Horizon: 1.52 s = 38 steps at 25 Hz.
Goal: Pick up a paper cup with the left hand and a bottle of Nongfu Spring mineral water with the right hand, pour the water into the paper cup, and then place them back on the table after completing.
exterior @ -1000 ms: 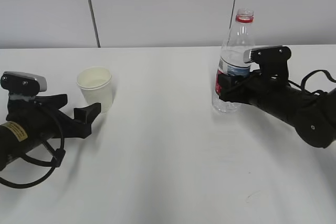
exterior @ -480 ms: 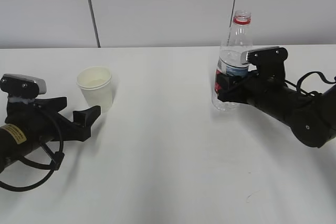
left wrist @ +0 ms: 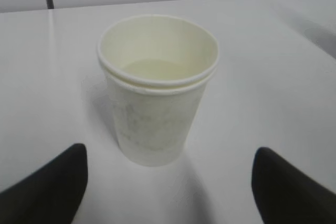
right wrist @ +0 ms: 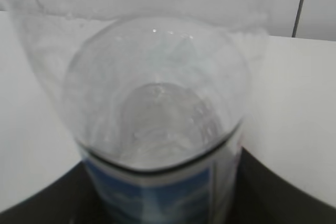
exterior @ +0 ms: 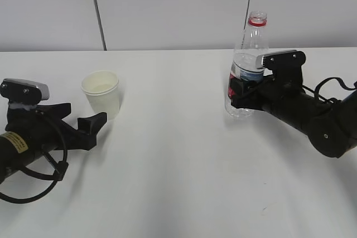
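Note:
The white paper cup (exterior: 101, 94) stands upright on the white table (exterior: 178, 165), with a pale liquid level low inside it in the left wrist view (left wrist: 157, 93). My left gripper (exterior: 83, 116) is open and empty just short of the cup; its fingertips (left wrist: 58, 182) sit on either side, apart from it. My right gripper (exterior: 241, 92) is shut on the labelled middle of the clear, uncapped water bottle (exterior: 248, 54), which is upright with its base at the table. In the right wrist view the bottle (right wrist: 157, 103) fills the space between the dark jaws.
A grey wall with vertical seams runs behind the table's far edge. A small scuff mark (exterior: 265, 209) lies near the front right. Black cables trail from both arms, on the left (exterior: 33, 185) and on the right (exterior: 334, 85).
The right gripper and bottle shifted slightly left and the bottle's top straightened a little. The left gripper stayed in place just short of the cup.

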Tool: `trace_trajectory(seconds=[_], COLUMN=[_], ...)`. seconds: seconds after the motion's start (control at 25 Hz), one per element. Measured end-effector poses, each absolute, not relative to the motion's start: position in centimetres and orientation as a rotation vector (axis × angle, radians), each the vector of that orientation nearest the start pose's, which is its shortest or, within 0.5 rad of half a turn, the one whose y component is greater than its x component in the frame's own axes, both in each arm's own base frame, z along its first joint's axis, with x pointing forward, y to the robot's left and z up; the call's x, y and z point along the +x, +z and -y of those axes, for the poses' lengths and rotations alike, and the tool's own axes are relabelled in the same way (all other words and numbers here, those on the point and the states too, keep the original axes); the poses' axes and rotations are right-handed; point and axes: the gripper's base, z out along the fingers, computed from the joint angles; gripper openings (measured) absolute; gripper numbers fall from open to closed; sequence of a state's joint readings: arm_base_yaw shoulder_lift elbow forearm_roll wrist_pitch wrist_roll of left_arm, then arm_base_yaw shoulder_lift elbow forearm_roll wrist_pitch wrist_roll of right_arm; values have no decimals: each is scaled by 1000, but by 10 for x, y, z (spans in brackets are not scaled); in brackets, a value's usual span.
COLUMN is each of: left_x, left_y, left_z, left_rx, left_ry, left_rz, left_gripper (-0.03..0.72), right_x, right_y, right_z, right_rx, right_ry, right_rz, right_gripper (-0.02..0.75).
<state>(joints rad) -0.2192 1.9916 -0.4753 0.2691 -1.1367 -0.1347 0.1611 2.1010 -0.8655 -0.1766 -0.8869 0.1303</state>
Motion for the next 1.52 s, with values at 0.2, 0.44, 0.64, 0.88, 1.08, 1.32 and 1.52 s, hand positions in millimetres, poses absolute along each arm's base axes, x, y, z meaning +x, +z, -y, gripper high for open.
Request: trace_trajectory(seconds=[0.2, 0.44, 0.64, 0.88, 1.08, 1.32, 1.52], left_x=[280, 280, 280, 280, 279, 276, 273], left_y=[93, 93, 93, 93, 93, 105, 119], left_z=[85, 85, 85, 85, 86, 86, 83], left_rx=[356, 357, 358, 363, 373, 381, 401], left_ry=[-393, -393, -394, -396, -403, -407, -357], left_rz=[-1853, -1853, -1853, -1853, -1852, -1838, -1902], left_gripper=[583, 583, 583, 583, 583, 583, 583], right_x=[379, 379, 379, 369, 356, 334, 317], right_y=[104, 104, 104, 99, 107, 122, 140], right_z=[-74, -75, -75, -73, -71, -68, -64], right_rx=[-229, -240, -242, -242, -242, -242, -246], right_ry=[250, 251, 251, 252, 254, 254, 239], right_rz=[-1829, -1827, -1827, -1859, -1855, -1852, -1871], right_gripper=[375, 609, 658, 658, 654, 648, 635])
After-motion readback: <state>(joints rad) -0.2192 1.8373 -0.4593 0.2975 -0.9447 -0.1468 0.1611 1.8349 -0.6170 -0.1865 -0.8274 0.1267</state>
